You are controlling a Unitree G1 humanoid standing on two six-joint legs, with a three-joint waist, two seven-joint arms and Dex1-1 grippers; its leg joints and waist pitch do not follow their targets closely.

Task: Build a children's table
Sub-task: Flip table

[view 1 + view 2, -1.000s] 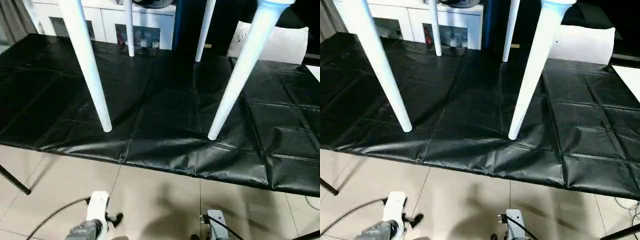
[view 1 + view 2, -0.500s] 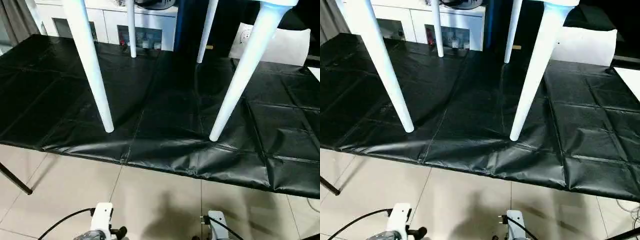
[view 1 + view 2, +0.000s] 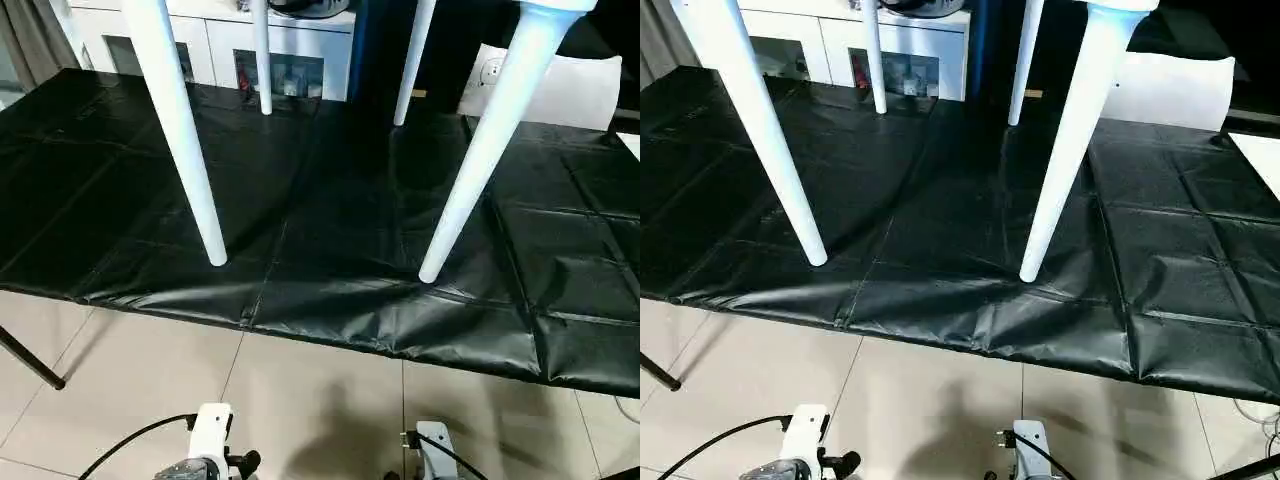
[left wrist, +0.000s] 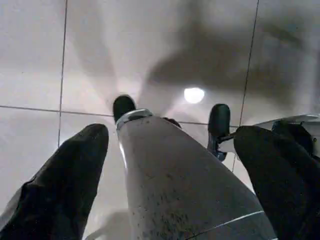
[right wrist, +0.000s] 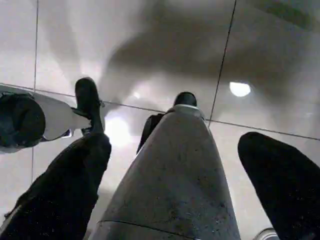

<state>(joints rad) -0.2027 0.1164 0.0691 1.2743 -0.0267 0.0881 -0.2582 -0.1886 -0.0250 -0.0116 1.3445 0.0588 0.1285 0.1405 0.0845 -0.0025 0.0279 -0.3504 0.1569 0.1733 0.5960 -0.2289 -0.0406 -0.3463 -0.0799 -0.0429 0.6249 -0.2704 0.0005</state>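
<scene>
The upright white children's table (image 3: 190,150), judged light, rigid and slippery, is best gripped by a tapered leg; both grippers (image 4: 165,150) (image 5: 170,165) are spread wide and empty.

Open black work surface (image 3: 330,220) between four white legs (image 3: 190,150).

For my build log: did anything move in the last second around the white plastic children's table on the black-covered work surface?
The left arm dropped slightly lower in the head view; nothing was taken hold of or let go. The white plastic children's table still stands on the black-covered work surface, and the right arm is unchanged.
</scene>
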